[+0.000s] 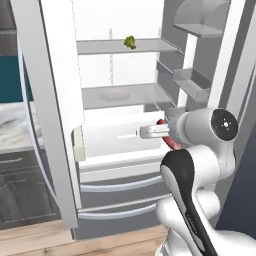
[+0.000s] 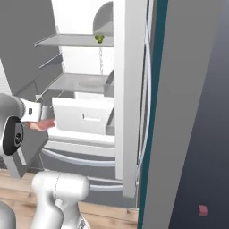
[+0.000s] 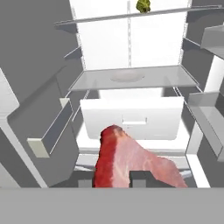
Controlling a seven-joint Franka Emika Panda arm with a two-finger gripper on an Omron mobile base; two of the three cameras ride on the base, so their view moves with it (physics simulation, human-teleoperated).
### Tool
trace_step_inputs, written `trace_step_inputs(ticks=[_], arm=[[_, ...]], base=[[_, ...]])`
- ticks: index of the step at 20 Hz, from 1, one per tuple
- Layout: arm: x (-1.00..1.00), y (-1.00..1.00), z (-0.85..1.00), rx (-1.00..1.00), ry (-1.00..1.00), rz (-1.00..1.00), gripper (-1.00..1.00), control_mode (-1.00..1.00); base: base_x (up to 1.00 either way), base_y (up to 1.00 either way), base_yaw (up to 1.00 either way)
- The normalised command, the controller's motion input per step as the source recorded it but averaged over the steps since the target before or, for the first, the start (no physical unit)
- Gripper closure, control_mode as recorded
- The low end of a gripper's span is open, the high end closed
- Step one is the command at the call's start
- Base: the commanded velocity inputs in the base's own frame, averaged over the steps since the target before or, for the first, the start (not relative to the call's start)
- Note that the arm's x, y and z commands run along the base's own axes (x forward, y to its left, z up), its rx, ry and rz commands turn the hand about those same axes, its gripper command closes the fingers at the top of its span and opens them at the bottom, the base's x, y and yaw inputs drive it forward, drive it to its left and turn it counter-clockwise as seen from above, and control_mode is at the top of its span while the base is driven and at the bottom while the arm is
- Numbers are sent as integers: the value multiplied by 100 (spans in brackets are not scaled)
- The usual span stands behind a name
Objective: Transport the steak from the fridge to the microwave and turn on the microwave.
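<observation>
1. Nearest the hand camera is the steak (image 3: 131,162), a pink-red slab with paler marbling at lower centre of the hand view. It rises above two dark finger tips (image 3: 139,178) and its lower edge is hidden behind the grey band of the gripper.
2. The gripper (image 3: 131,181) pinches the steak. Two finger tips can be made out in the hand view, one on each side of the meat.
3. In the left base view the steak (image 1: 169,140) shows only as a red sliver at right of centre, mostly hidden by the white wrist. In the right base view the steak (image 2: 41,125) is a pink strip at the left edge, just below the grey hand.
4. The steak is held in the air in front of the open fridge (image 1: 60,100), just outside its white drawer (image 3: 131,118), touching no shelf.
5. A small green leafy vegetable (image 1: 130,42) sits on the upper shelf (image 1: 125,47), near the top of each view. Its shape is too small to make out.
6. The middle shelf (image 3: 129,78) carries a faint pale round patch; what it is cannot be told.
7. Door bins (image 1: 192,82) stand at the upper right of the left base view, the top one cut off by the frame.
8. A wooden floor (image 1: 35,240) lies along the bottom. A marbled counter (image 1: 15,127) over dark cabinets sits at left.
9. No writing or labels are readable.
</observation>
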Motion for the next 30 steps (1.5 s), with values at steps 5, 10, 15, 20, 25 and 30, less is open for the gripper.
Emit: trace_step_inputs(ticks=[5,10,15,20,25,30], arm=[[0,0,0,0,0,0,100,100],[0,0,0,0,0,0,100,100],[0,0,0,0,0,0,100,100],[0,0,0,0,0,0,100,100],[0,0,0,0,0,0,100,100],[0,0,0,0,0,0,100,100]], base=[[-61,0,-5],[-45,9,-1],[-28,31,0],[-23,44,-3],[-19,52,-10],[-10,66,-13]])
